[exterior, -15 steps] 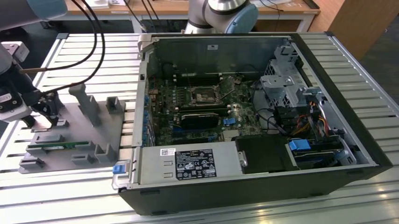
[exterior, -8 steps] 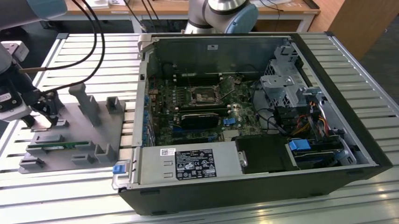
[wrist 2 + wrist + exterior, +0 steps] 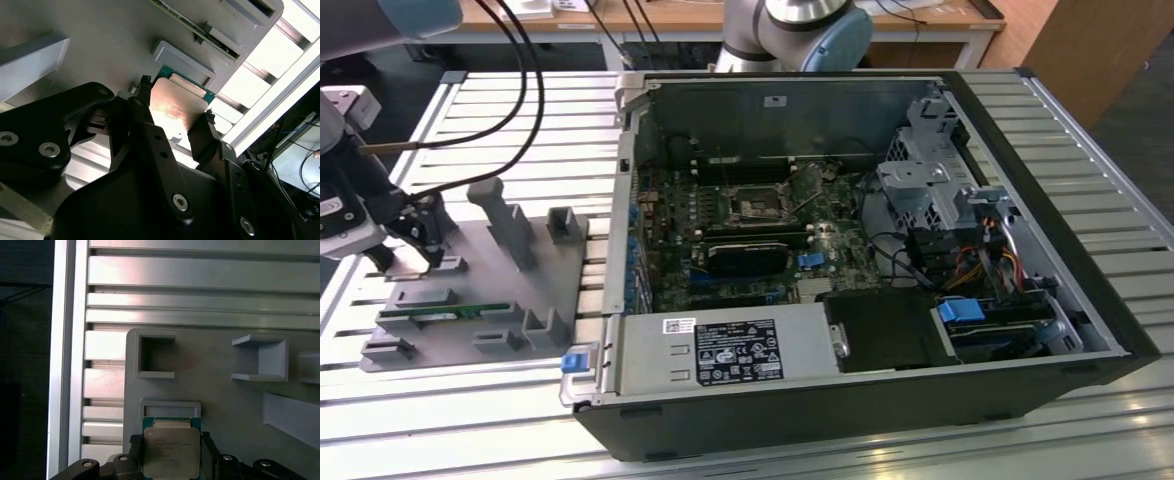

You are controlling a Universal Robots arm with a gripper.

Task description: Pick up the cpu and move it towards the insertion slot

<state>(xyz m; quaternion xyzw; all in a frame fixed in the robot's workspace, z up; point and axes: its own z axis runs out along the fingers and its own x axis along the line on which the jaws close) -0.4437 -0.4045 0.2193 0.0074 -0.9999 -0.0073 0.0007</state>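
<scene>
now holding the cpu by two opposite edges, silvery top up, green rim showing. closed on it with the gripper, one black fingertip pressed to each side in both wrist views. cannot tell whether lifted clear or touching the surface beneath. placed over the grey tray, near the tray edge that borders the bench slats, just beside a low raised rim and near a square open pocket at the tray corner. further along the tray, a second open-sided pocket. from the exterior view, hanging over the tray's far corner at the exterior view's left, close to the bench edge. nearer along the same tray, a thin green memory stick lying in its holder, with upright grey posts toward the tray's middle. well apart, on the bench at the exterior view's right, an open computer case, lid off, with the square insertion slot on the board inside.
</scene>
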